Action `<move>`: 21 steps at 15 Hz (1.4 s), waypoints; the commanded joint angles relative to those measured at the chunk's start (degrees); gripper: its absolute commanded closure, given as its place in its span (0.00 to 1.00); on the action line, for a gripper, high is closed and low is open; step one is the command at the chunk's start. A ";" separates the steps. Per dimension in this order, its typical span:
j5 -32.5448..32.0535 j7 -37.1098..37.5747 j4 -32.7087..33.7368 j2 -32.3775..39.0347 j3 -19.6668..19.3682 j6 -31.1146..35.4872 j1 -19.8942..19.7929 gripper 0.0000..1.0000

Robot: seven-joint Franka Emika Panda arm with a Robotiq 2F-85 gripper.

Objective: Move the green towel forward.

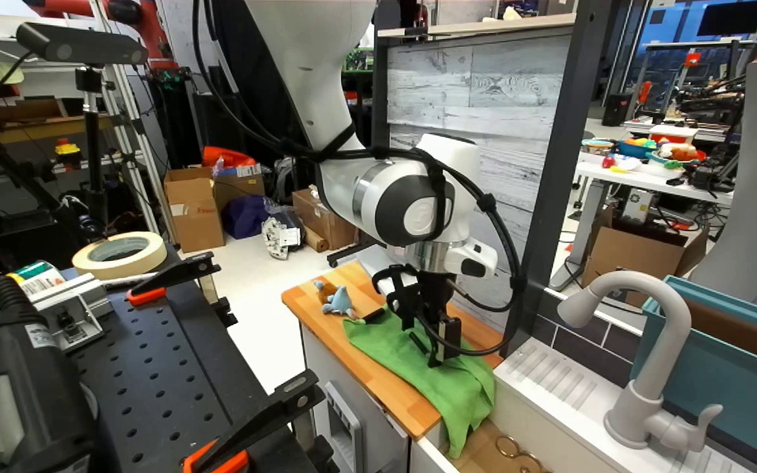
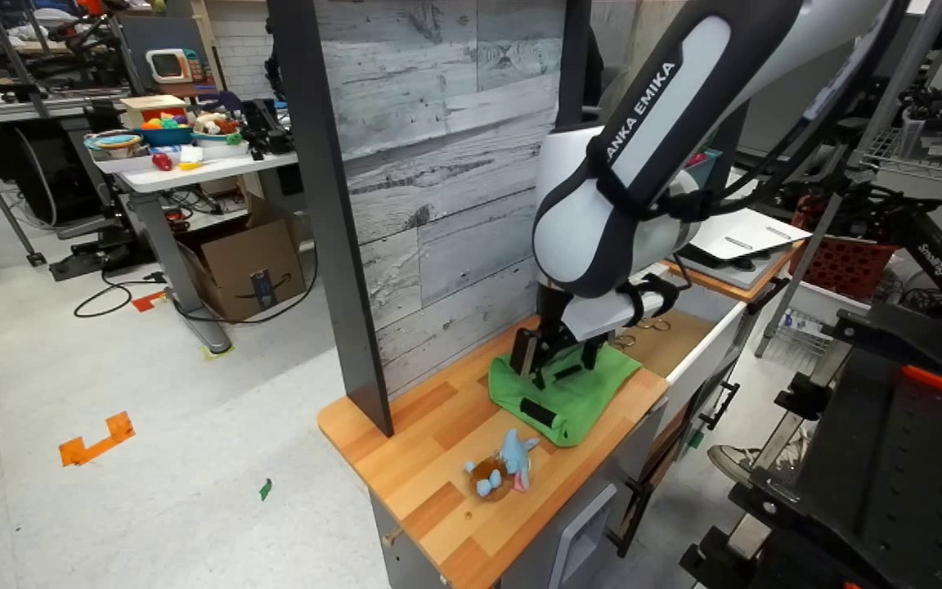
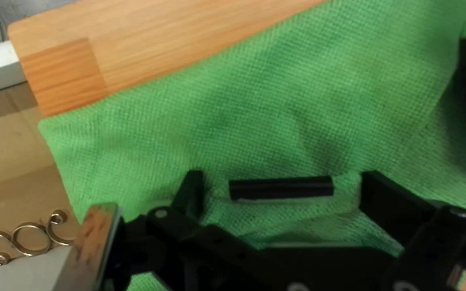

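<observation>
The green towel [image 1: 444, 387] lies spread and wrinkled on the wooden counter, and one end hangs over the counter's edge. It also shows in an exterior view [image 2: 594, 401] and fills most of the wrist view [image 3: 257, 113]. Two black strips lie on it: one [image 3: 281, 188] sits between my fingertips, the other [image 2: 538, 411] near the towel's end by the plush toys. My gripper [image 3: 281, 178] is open, pointing down, its fingers wide apart on either side of the first strip. The fingertips are at the towel's surface; whether they press on it I cannot tell.
The wooden counter [image 2: 438, 425] carries a blue plush toy [image 2: 514, 458] and a brown one [image 2: 487, 478]. A wood-look panel [image 2: 455, 204] stands along one side. An open drawer [image 3: 10, 161] holds gold wire rings [image 3: 30, 238]. A grey faucet [image 1: 654, 328] stands beyond the counter.
</observation>
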 commanded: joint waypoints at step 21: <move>0.96 2.61 13.93 7.43 2.94 0.89 7.41 0.00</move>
